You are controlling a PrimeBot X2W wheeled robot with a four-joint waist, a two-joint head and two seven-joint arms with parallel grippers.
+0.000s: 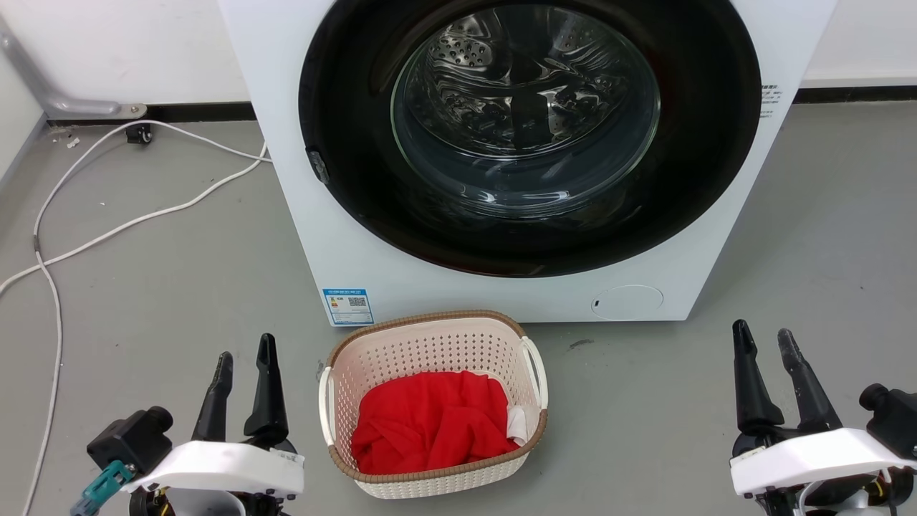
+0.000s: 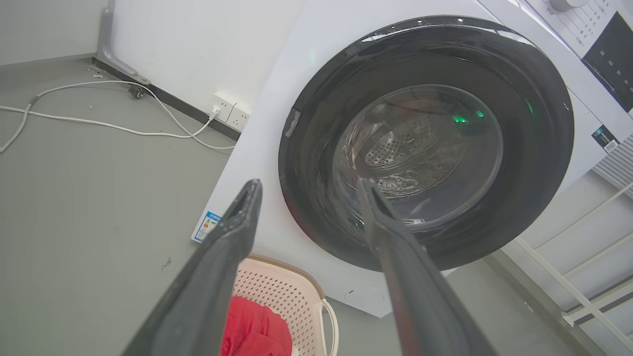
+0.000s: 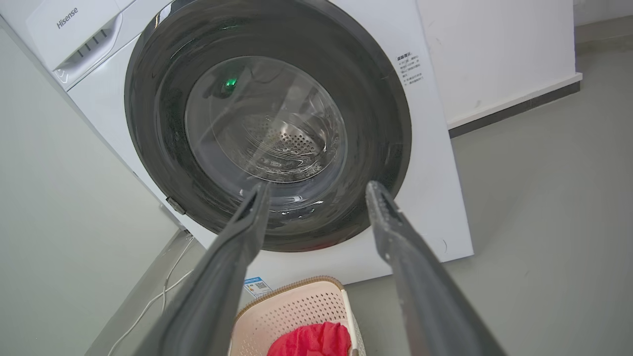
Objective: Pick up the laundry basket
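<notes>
Scene: a white washing machine [image 1: 286, 107] with a round dark door [image 1: 358, 179] stands on a grey floor [image 1: 179, 287], seen from the robot's head.
Laundry basket: the laundry basket [image 1: 423, 351] sits on the floor just in front of the machine, between the two arms, not lifted.
Contents: a crumpled red cloth [image 1: 430, 419] lies inside; a white scrap beside it may be a second cloth, too small to tell.
Left gripper: the left gripper [image 1: 246, 346] hovers near the basket's left side, fingers parted, holding nothing.
Right gripper: the right gripper [image 1: 763, 329] sits well apart on the basket's right, fingers parted, empty.
Handles: a thin white left handle [image 1: 327, 405] and a matching right handle [image 1: 534, 373].
Risk, tilt: if only one handle is taken, the basket likely tips and spills the cloth.
Risk, slip: the long smooth fingers could slide off a thin handle or the brown rim [image 1: 430, 317].
Risk, collision: the machine front is near; a forward reach could strike it or push the basket against it.
Risk, uneven reach: the right arm has farther to travel, so one side may be touched first and the basket shoved sideways.
</notes>
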